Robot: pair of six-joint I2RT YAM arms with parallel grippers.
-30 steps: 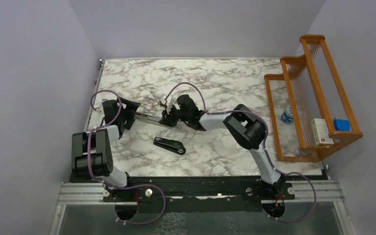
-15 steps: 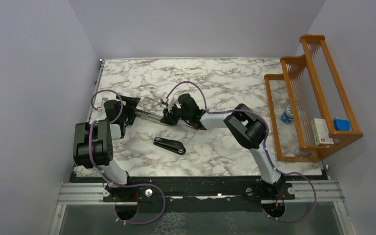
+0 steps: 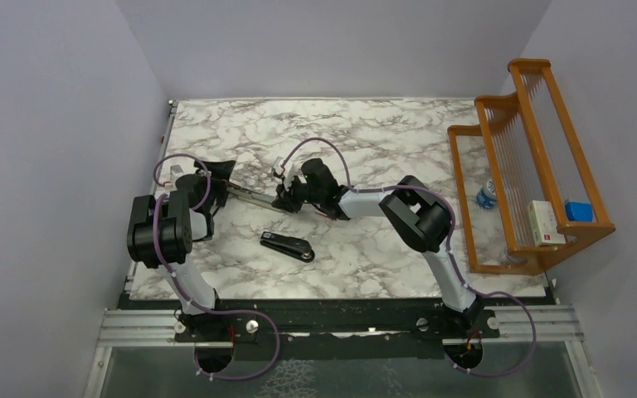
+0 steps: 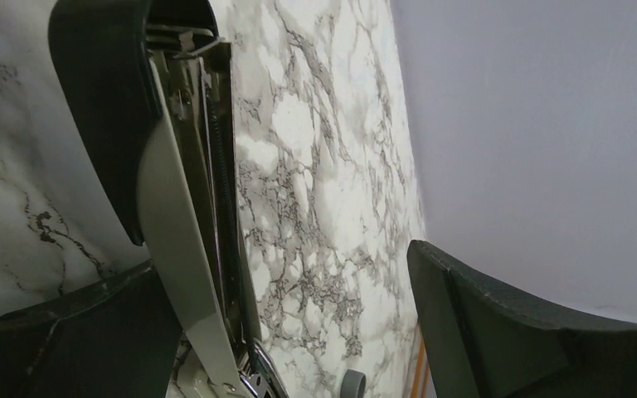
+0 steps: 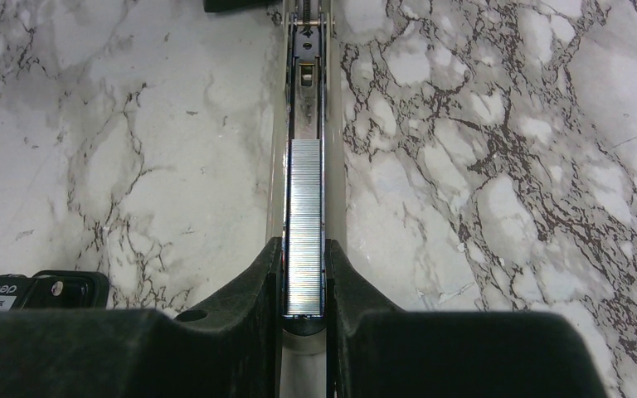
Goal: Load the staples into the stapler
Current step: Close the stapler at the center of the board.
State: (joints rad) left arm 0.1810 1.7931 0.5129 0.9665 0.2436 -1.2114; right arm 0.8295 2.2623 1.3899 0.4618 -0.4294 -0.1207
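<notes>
An opened stapler (image 3: 249,197) lies flat on the marble table between my grippers. In the right wrist view a silvery strip of staples (image 5: 304,224) sits in its open metal channel (image 5: 305,75). My right gripper (image 5: 304,278) is shut on the sides of that channel at its near end, also seen from above (image 3: 289,199). My left gripper (image 4: 299,332) is open. The stapler's black lid (image 4: 99,108) and beige arm (image 4: 174,249) lie against its left finger (image 4: 66,340). The right finger (image 4: 506,332) stands well apart. From above the left gripper (image 3: 216,176) is at the stapler's lid end.
A second, closed black stapler (image 3: 287,245) lies on the table nearer to me, its end showing in the right wrist view (image 5: 37,290). A wooden rack (image 3: 539,141) at the right holds a white-and-red box (image 3: 545,222), a blue block (image 3: 578,211) and a blue-and-white cylinder (image 3: 487,193).
My left arm has swung its elbow inward and its gripper has shifted a little farther away along the stapler's lid end. The right gripper and the stapler have hardly moved.
</notes>
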